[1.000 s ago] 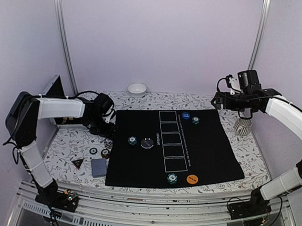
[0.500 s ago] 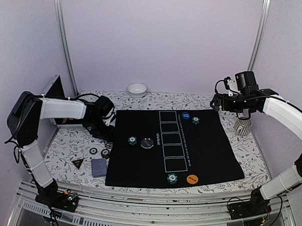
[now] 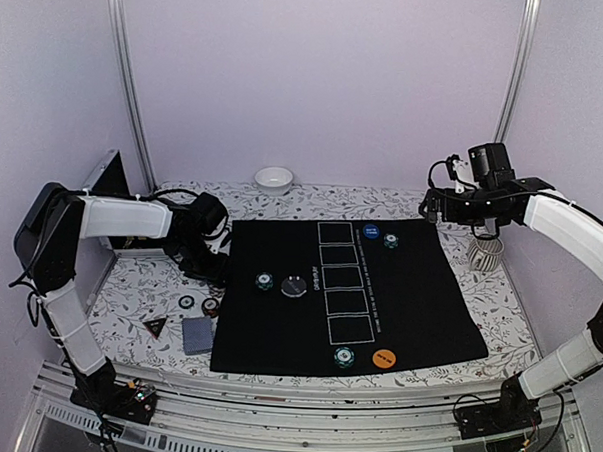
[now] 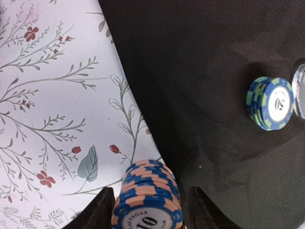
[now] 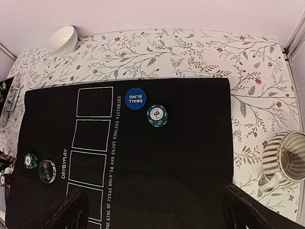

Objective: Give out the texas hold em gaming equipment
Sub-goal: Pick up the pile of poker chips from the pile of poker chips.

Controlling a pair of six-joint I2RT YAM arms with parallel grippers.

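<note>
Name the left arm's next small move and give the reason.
Probably ease the left end effector a little way over the black mat and raise it. It grips an orange-and-blue chip stack that hangs at the mat's edge, partly over the floral cloth, apart from the green-and-blue 50 stack.

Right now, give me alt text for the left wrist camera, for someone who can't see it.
The left hand grips a stack of orange-and-blue chips over the edge where the floral tablecloth meets the black mat. A green-and-blue 50 chip stack lies on the mat to the right.
</note>
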